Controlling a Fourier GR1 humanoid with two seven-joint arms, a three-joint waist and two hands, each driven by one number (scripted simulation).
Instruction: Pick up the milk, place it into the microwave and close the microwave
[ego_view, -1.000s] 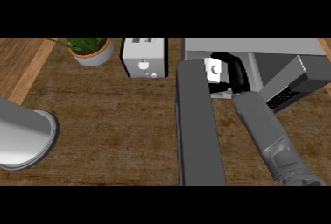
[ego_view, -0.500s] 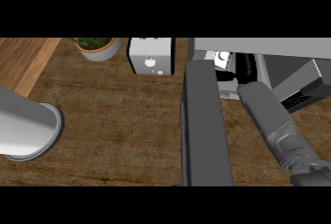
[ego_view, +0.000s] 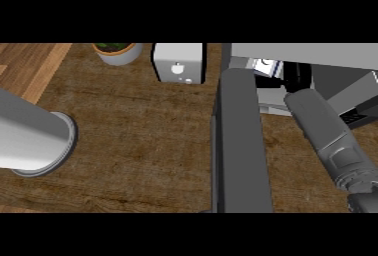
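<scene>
The grey microwave (ego_view: 310, 52) stands at the top right with its dark door (ego_view: 240, 150) swung open toward me, seen edge-on. Just inside the opening shows a sliver of the white and blue milk carton (ego_view: 266, 64). My right hand (ego_view: 297, 77) is in the opening beside it, black fingers curled against the carton and mostly hidden under the microwave's top. The right forearm (ego_view: 325, 135) runs down to the lower right. A grey-white cylinder with a round rimmed base stands at the left edge; my left arm is out of view.
A white toaster (ego_view: 179, 62) stands just left of the microwave. A potted plant (ego_view: 118, 51) sits at the back, further left. The brown counter (ego_view: 140, 150) lies between the grey-white cylinder and the open door.
My right hand has carried the milk further up into the microwave opening, so less of both shows. The view has shifted, and the grey-white cylinder at the left now shows higher and further right.
</scene>
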